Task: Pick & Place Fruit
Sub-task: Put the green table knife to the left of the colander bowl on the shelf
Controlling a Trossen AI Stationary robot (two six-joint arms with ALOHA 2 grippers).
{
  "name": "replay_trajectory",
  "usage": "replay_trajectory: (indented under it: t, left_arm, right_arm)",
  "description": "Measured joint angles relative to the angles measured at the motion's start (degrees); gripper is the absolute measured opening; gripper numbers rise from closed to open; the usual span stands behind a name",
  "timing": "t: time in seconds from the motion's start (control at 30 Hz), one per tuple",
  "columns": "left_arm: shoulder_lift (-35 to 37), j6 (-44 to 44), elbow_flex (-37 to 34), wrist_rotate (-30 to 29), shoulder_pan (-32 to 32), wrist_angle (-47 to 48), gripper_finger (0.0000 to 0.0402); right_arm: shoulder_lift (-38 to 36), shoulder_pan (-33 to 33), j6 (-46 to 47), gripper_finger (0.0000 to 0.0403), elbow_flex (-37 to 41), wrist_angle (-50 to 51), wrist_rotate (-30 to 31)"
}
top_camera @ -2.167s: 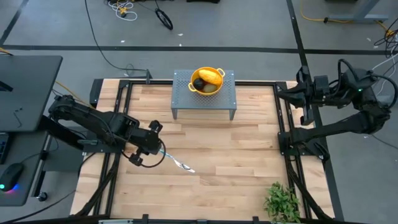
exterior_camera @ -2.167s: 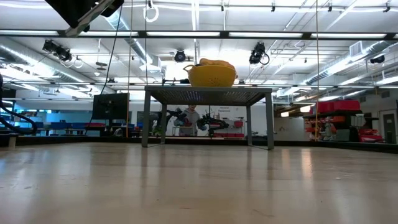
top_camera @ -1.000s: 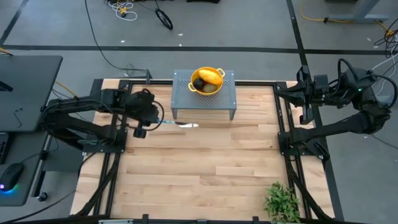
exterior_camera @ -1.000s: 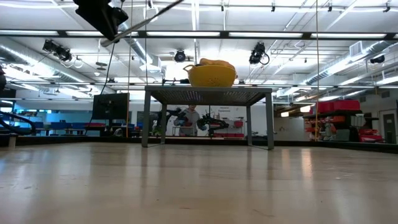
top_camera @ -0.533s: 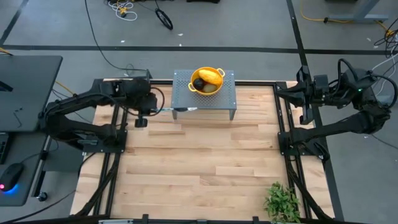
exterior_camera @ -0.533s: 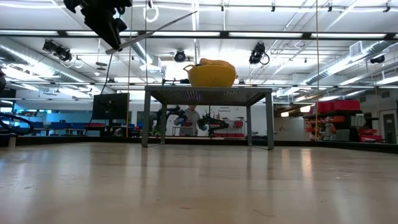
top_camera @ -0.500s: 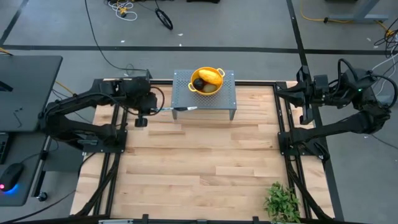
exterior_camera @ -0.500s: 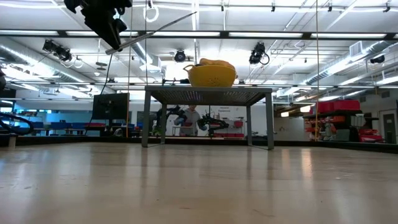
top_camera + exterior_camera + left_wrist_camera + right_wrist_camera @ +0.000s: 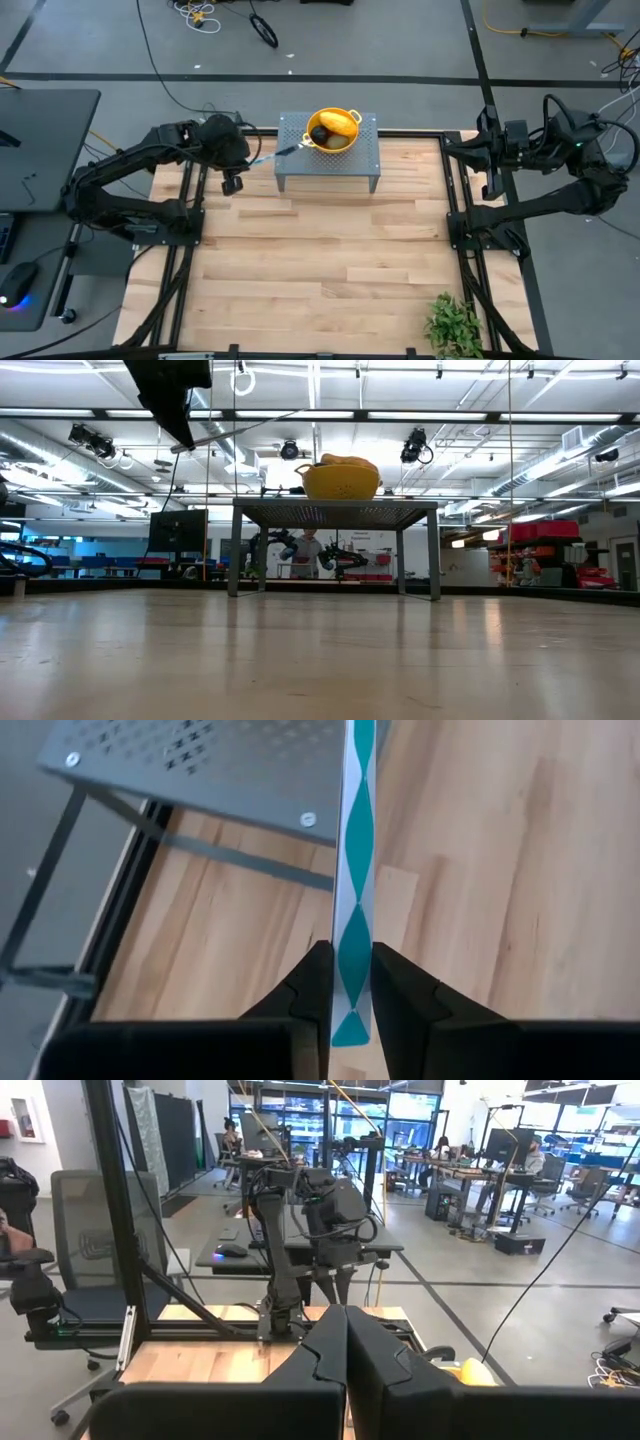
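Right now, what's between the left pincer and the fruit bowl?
Only the knife held by the left pincer: in the high view its blade spans the gap over the stand, tip close to the bowl.

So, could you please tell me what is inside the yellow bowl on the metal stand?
The yellow bowl holds a yellow-orange oblong fruit, a dark round fruit and an olive-green piece. Anything beneath those three is covered.
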State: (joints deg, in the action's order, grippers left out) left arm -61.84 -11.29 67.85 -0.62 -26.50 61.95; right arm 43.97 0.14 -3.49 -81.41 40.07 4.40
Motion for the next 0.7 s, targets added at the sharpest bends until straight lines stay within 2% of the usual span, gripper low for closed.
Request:
replay_trajectory:
  t: [0.47,0.63,0.7]
  left_arm:
    - [0.0,6.08,0.0,-1.28,-2.17,-0.25,0.0059]
    - [0.0,14.62,0.0,-6.12,-2.17,-2.71,0.0059]
    - [0.0,17.17,0.0,-6.39,-2.19,-3.87,0.0059]
  right_arm:
    - [0.0,0.0,0.0,0.0,0.0,0.0,0.01]
    - [0.0,0.0,0.0,0.0,0.0,0.01,0.0]
    - [0.0,0.0,0.0,0.0,0.0,-0.01,0.0]
